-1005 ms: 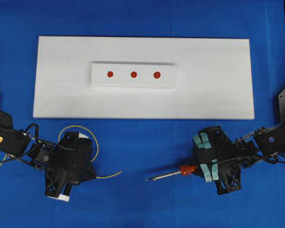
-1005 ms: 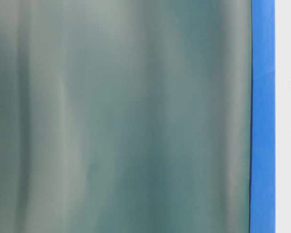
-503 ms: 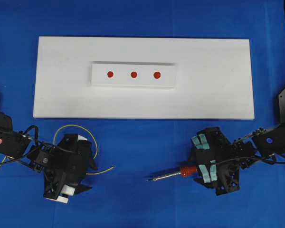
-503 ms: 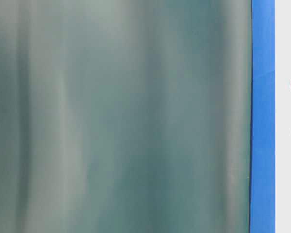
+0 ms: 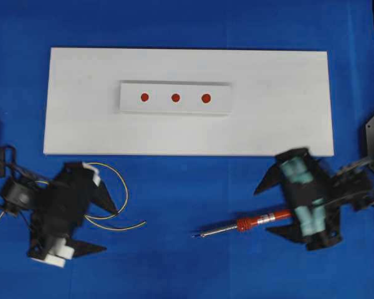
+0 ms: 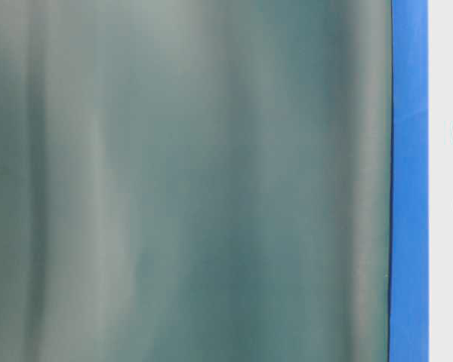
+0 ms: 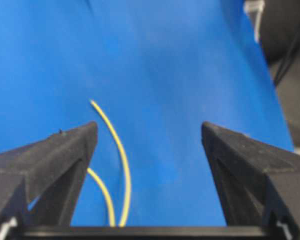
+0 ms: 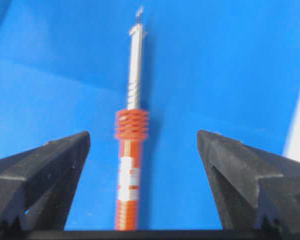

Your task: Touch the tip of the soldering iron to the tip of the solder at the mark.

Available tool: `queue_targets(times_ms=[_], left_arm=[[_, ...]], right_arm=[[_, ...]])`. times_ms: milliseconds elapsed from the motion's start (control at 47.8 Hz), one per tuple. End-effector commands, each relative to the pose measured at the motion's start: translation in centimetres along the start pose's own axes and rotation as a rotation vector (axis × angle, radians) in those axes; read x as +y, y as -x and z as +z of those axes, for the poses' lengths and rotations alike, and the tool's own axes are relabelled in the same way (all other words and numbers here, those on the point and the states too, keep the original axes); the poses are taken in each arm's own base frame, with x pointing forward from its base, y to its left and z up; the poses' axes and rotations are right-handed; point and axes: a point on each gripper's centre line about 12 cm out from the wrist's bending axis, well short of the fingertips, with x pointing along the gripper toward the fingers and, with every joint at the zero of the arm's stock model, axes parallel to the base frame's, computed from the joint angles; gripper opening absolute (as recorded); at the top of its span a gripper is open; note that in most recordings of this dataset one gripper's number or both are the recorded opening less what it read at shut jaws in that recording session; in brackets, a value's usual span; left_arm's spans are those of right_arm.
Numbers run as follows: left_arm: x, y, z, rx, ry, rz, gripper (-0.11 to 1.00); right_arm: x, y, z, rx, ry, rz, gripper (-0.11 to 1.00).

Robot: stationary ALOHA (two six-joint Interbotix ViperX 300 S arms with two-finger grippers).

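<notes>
Left gripper (image 5: 90, 218): jaws spread wide, empty, over the blue cloth (image 5: 187, 199); the solder (image 5: 118, 199) lies loose beneath, its tip (image 5: 143, 222) pointing right. Right gripper (image 5: 279, 208): jaws apart, nothing held; the soldering iron (image 5: 252, 223) rests on the cloth between them, its tip (image 5: 194, 235) pointing left. Beyond: white board (image 5: 287, 112) bearing a raised strip (image 5: 174, 109) with three red marks (image 5: 175, 98)
</notes>
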Motion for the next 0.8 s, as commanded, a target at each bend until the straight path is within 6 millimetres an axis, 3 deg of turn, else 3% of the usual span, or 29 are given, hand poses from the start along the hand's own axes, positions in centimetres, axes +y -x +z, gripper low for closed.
queue_targets(times_ms=[0, 251, 461, 586, 775], left_arm=[[0.3, 2.2, 2.2, -0.083, 0.011, 0.003, 0.79], [2.3, 7.6, 4.5, -0.249, -0.068, 0.058, 0.78], [4.5, 12.2, 4.1, -0.363, -0.158, 0.154, 0.78], [5.5, 14.7, 3.4, -0.424, -0.197, 0.217, 0.77], [6.8, 16.7, 0.2, -0.457, -0.214, 0.296, 0.77]], right_arm=[[-0.7, 3.0, 2.3, -0.074, 0.012, -0.029, 0.82], [-4.2, 9.6, 3.5, -0.230, 0.046, -0.165, 0.82], [-6.5, 14.3, 2.8, -0.340, 0.033, -0.274, 0.82], [-7.7, 15.7, 1.2, -0.367, 0.016, -0.331, 0.81], [-8.8, 15.9, -2.1, -0.376, -0.017, -0.371, 0.81]])
